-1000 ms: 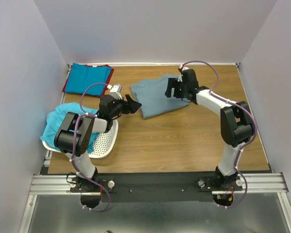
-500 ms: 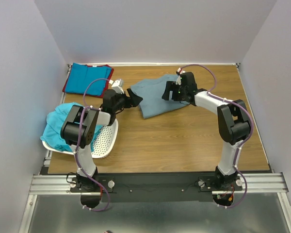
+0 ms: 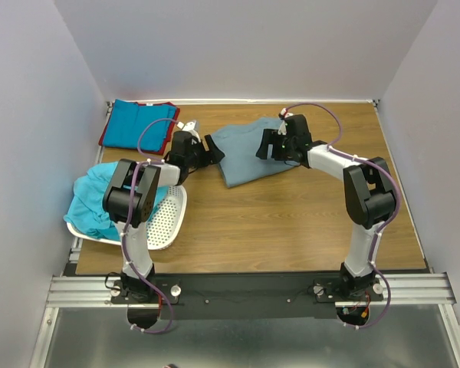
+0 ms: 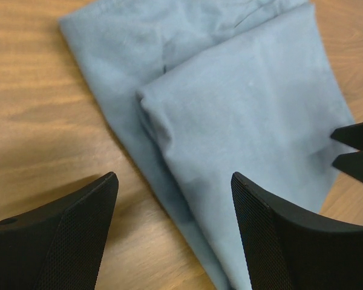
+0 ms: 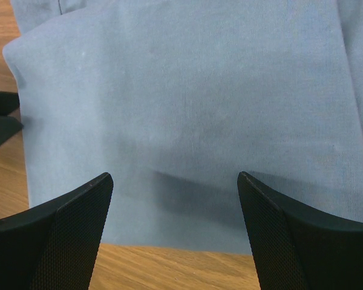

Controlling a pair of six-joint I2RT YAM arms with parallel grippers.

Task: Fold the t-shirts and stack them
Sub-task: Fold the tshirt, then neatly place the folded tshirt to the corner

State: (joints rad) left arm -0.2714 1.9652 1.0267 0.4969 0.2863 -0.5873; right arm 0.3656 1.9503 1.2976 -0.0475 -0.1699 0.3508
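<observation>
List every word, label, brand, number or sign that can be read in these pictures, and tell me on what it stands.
None: no view shows any readable text.
Nothing is printed on the dusty grey-blue cloth t-shirt, the folded bright blue t-shirt, the bright turquoise t-shirt, the white perforated plastic basket or the wooden table.

No text, label, brand, number or sign can be read anywhere here
</observation>
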